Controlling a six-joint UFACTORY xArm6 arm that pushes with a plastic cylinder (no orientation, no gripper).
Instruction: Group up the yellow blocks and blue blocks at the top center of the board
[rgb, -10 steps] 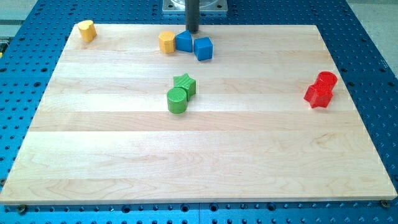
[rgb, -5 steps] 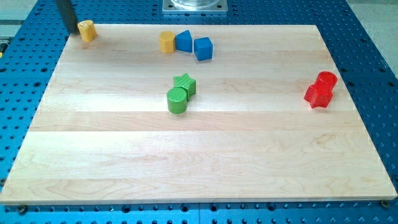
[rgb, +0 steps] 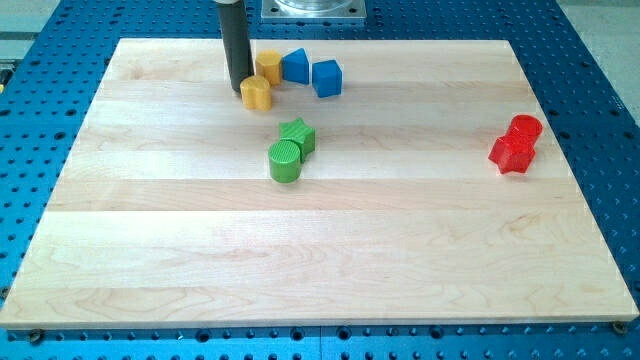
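Observation:
My tip (rgb: 240, 90) rests on the board just left of a small yellow block (rgb: 256, 92), touching or nearly touching it. A second yellow block (rgb: 267, 66) sits just above and to the right of that one. A blue triangular block (rgb: 295, 66) stands against the second yellow block's right side. A blue cube-like block (rgb: 327, 77) lies just right of the triangular one. These four blocks form a cluster near the view's top centre of the wooden board (rgb: 150, 250).
A green star block (rgb: 299, 134) and a green cylinder (rgb: 285, 160) touch each other near the board's middle. Two red blocks (rgb: 516, 143) sit together at the view's right. A metal mount (rgb: 314, 8) is at the top centre.
The rod swept from the top centre to the top left corner, then pushed the small yellow block right, to the cluster beside the other yellow block.

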